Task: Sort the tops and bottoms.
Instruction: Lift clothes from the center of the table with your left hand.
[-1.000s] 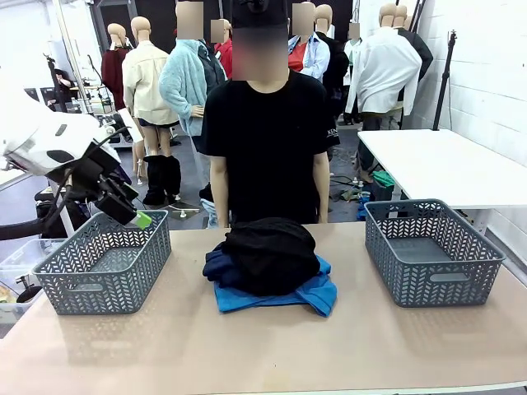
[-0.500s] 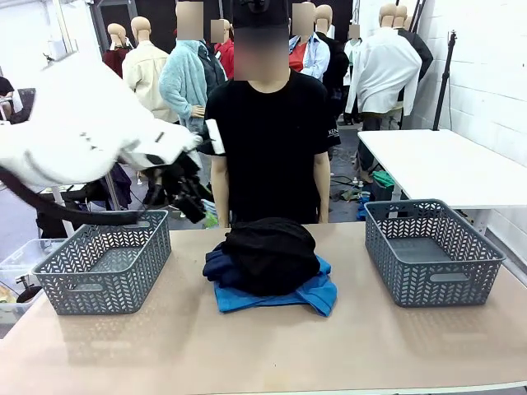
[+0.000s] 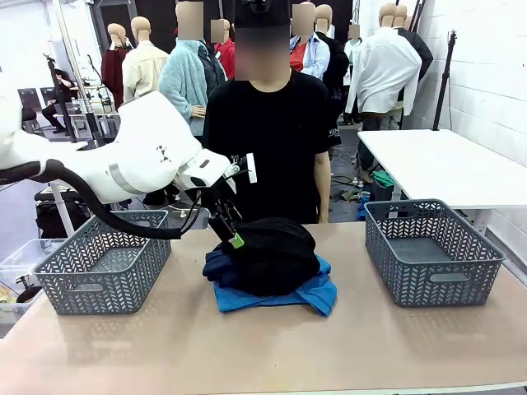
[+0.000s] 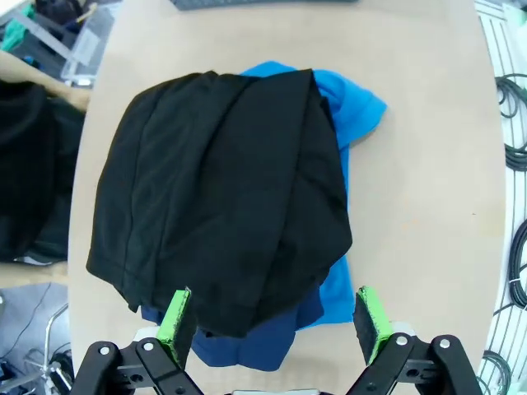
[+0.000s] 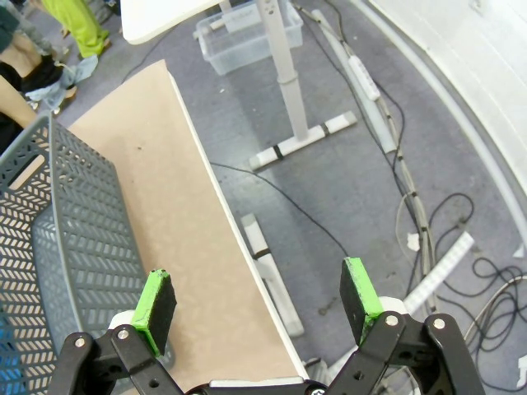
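Clothes (image 3: pixel 270 262) lie heaped mid-frame on the table (image 3: pixel 247 354), a black garment (image 4: pixel 222 189) on top. It looks soft, light and floppy, so a pinch on a raised fold near its edge should lift it. The left gripper (image 4: pixel 272 317) hovers above, jaws spread, holding nothing.

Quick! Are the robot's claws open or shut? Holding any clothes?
Left gripper: open, holding nothing, over the black garment.
Right gripper: open, holding nothing, above the table edge by the grey basket.
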`<state>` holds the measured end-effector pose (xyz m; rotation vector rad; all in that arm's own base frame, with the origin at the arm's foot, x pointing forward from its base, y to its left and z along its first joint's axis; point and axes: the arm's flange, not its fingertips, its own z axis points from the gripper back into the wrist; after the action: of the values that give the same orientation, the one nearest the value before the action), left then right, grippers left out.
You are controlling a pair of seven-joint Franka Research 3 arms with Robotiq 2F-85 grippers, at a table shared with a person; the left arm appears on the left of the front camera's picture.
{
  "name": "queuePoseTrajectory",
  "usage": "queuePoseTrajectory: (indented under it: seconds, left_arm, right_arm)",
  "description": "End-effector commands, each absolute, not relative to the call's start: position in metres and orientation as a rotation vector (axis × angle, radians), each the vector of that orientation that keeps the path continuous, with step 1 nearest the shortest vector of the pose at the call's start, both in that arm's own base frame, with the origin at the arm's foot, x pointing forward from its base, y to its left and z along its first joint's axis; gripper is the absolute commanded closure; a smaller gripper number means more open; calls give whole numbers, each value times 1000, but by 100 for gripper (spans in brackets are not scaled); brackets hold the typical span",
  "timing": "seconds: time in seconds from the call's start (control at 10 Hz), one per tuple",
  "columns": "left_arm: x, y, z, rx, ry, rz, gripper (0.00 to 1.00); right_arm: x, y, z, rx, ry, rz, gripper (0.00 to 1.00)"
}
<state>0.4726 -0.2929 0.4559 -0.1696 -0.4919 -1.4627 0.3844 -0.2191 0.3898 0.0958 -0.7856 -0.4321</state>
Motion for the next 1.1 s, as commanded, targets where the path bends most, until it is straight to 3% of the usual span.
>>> queuePoseTrajectory:
  seconds: [0.0,0.1,0.2,0.4,1.0]
  left_arm:
    - [458,-293,468,-172,-508,-1457,0]
    - [473,-293,456,-170,-492,-1463,0]
    - [478,-291,458,-51,-526,-1421,0]
    - [508,-296,448,-44,-518,-1389,0]
    - [526,-313,418,-149,-340,-1399,0]
  right_arm:
    - [384,-217,393,92,-777,-439,0]
    - [384,-217,393,92,-777,-439,0]
    - [384,-217,393,92,-777,-439,0]
    - [384,-217,393,92,-777,-439,0]
    - [384,-217,393,92,-777,-439,0]
